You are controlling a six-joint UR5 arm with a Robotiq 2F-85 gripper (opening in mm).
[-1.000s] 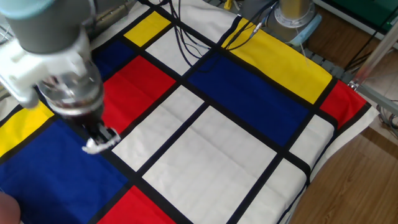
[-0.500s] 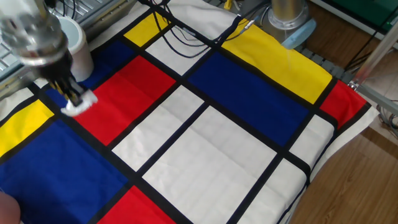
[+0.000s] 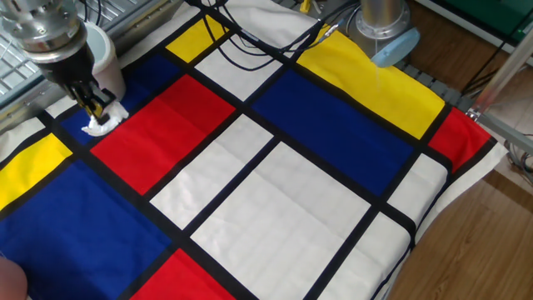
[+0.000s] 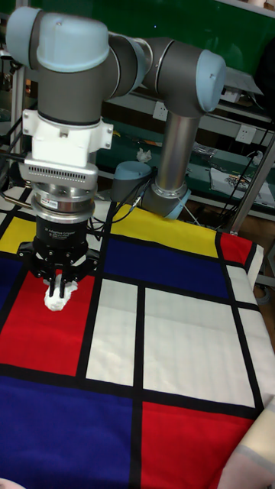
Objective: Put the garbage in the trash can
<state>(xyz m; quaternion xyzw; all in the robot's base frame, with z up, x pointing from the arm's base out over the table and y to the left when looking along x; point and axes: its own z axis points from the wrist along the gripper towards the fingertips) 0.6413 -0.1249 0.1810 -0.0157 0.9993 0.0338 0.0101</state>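
Observation:
My gripper [image 3: 97, 111] is at the far left of the table, shut on the garbage [image 3: 105, 123], a small lumpy white paper wad hanging from the fingertips over the edge of a red panel. The trash can [image 3: 107, 60], a white cup, stands just behind the gripper on a blue panel and is partly covered by the wrist. In the tall fixed view the gripper [image 4: 57, 289] points straight down with the garbage [image 4: 57, 300] pinched between its fingers. The trash can is hidden in that view.
A chequered cloth [image 3: 275, 192] in red, blue, yellow and white covers the table. Black cables [image 3: 250, 42] trail across its far side toward the arm's base [image 3: 383, 21]. A metal grid [image 3: 17, 67] lies at the far left. The table's right edge [image 3: 433, 217] drops to a wooden floor.
The gripper has carried the garbage from the left middle of the cloth toward the far left corner. It now hangs right in front of the trash can.

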